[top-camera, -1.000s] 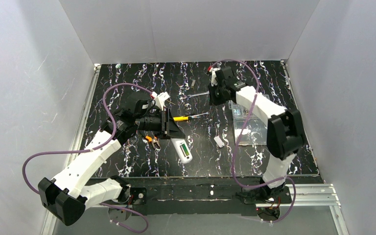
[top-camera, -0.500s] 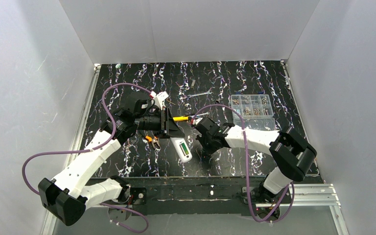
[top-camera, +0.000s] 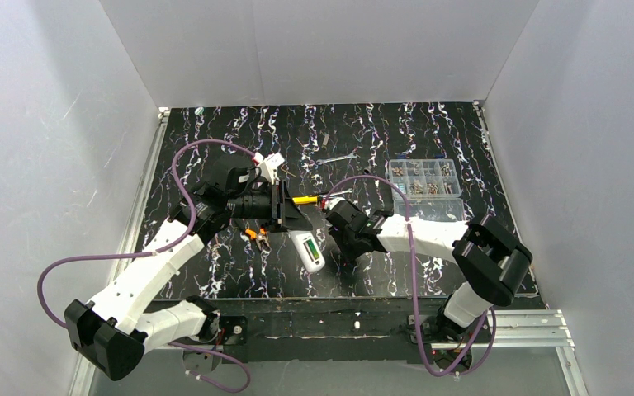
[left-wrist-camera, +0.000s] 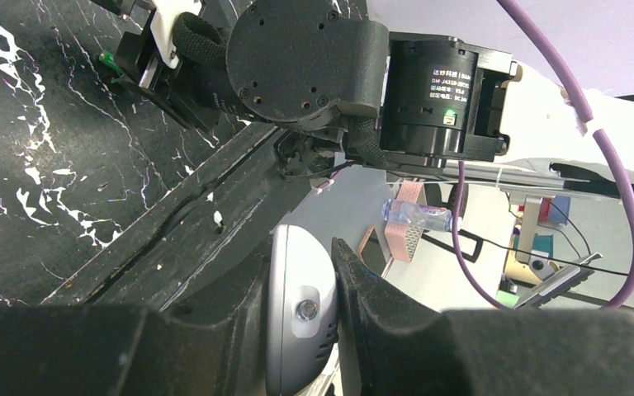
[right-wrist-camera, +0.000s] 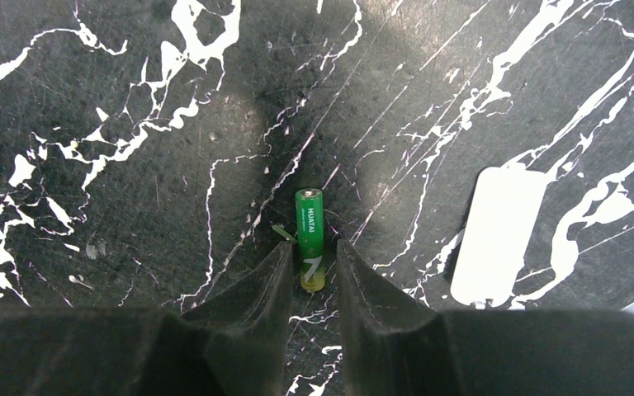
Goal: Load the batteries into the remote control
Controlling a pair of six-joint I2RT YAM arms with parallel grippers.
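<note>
Looking across the black marbled worktop, I am seeing the left end effector pinching the remote control by one end, with its fingers pressing in on it from both sides. In the overhead view the remote is sitting just below the centre of the frame. Its display side is facing up, and it is slanting down and to the right, away from the fingers. In the left wrist view its rounded end, with a small clear lens, is showing at the bottom centre, and a black motor housing of the other arm is filling the upper middle.

The right end effector is hanging low over the worktop, just right of the remote in the overhead view. Its jaws are standing a little spread, straddling the near end of a green battery and leaving a sliver of gap on each side. The battery is lying flat at the centre of the right wrist frame, pointing straight away from the fingers. A small white cover piece is lying to its right, apart from it. From above I am not making the battery out beneath the arm.

A yellow-handled screwdriver is lying just right of the left end effector, and a clear compartment box is sitting toward the upper right.
</note>
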